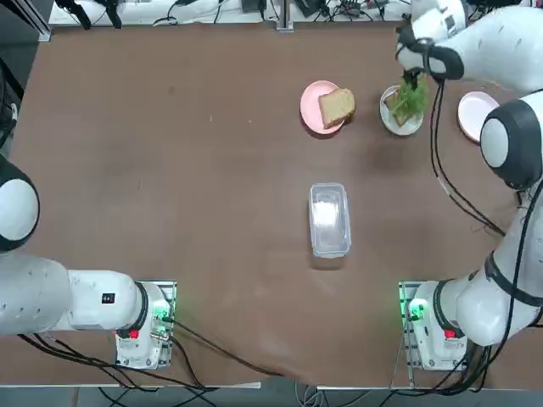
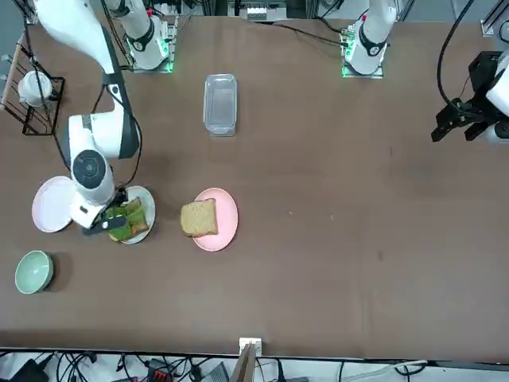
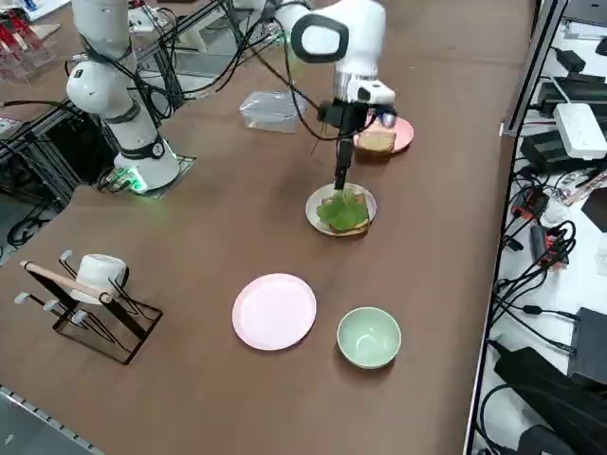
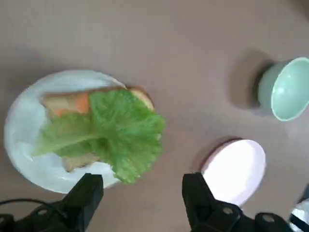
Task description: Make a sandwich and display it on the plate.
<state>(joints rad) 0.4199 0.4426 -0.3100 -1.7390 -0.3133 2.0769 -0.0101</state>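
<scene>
On the small white plate (image 4: 21,125) lies a tan bread slice (image 4: 63,102) with orange filling, and a green lettuce leaf (image 4: 116,133) rests on top of it. In the top view this open-faced sandwich (image 1: 405,103) sits at the far right of the table. My right gripper (image 4: 143,186) hangs just above it, open, with nothing between its fingers. From the side the gripper (image 3: 341,180) points slantwise down at the lettuce (image 3: 341,210). A second bread slice (image 1: 337,106) lies on a pink plate (image 1: 310,106) to the left.
An empty pink plate (image 1: 475,114) and a pale-green bowl (image 3: 369,336) lie beyond the white plate, toward the table's right edge. A clear lidded container (image 1: 329,219) sits mid-table. A wire rack with a mug (image 3: 90,294) stands near the right edge.
</scene>
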